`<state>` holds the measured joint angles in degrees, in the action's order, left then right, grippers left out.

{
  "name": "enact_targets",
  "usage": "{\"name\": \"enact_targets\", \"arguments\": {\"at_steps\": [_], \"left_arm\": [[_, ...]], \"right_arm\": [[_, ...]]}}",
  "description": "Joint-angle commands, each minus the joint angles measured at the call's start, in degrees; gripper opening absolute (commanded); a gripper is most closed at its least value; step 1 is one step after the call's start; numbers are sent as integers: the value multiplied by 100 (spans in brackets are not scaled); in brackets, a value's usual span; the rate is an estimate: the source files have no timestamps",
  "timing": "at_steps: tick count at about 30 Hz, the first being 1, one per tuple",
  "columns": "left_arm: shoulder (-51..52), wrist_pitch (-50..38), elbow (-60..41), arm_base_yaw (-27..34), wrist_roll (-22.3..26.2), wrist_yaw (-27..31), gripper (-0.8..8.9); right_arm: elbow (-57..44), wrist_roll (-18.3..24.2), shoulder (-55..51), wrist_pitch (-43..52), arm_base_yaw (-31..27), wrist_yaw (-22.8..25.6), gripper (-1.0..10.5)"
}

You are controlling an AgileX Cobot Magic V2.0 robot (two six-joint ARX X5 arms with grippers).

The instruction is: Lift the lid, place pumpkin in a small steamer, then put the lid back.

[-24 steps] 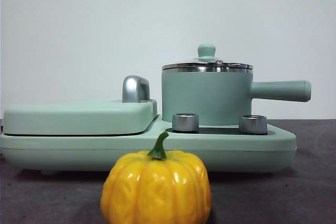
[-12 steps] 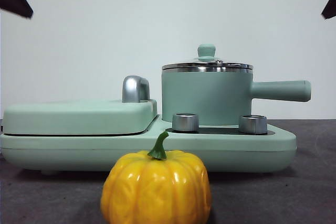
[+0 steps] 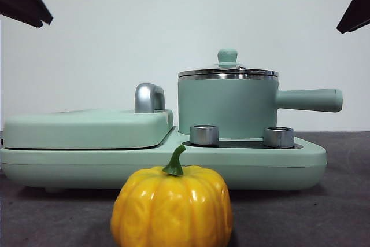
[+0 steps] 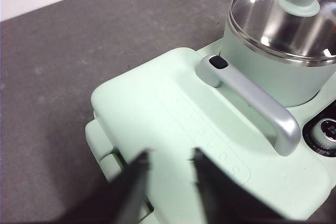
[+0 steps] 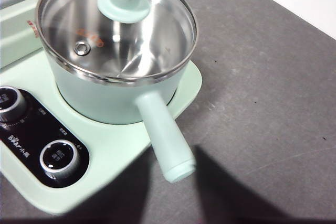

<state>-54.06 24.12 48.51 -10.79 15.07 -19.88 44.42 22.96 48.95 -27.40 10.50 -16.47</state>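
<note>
Front view vs 0.5 s ago: black arm tips lower at both top corners, left gripper (image 4: 169, 156) & right gripper (image 5: 173, 156) both agape, empty; round glass lid w/ mint-green knob (image 3: 228, 71) atop mint-green cylindrical steamer pot (image 3: 226, 107), glossy yellow-orange ribbed pumpkin (image 3: 171, 206) on table in front, so lid-lift approach prob. just starting.

I get even, bright, soft light in all three views. Glare streaks the pumpkin (image 3: 171, 206) and the glass lid (image 5: 116, 27). My left end effector (image 4: 169, 157) shows blurred and dark; soft shadows fall on the table (image 5: 273, 129) beside the steamer handle (image 5: 164, 139).
</note>
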Motion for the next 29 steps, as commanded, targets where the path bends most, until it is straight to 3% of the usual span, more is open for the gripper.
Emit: {"name": "enact_targets", "arguments": {"at_steps": [1, 8, 17, 23, 29], "left_arm": [[-39, -155, 105, -17, 96, -37, 277], [-162, -813, 105, -197, 94, -103, 279], [-820, -2000, 105, -1147, 68, -166, 280], [-1554, -3027, 131, -1676, -573, -164, 280], [-2299, -3458, 382, -2081, -575, -83, 280]], "right_arm": [[107, 63, 39, 37, 24, 0, 274], [107, -48, 39, 39, 26, -4, 274], [107, -48, 39, 122, 31, -4, 274], [107, -258, 39, 144, 31, -4, 274], [107, -348, 39, 160, 31, -4, 274]]}}
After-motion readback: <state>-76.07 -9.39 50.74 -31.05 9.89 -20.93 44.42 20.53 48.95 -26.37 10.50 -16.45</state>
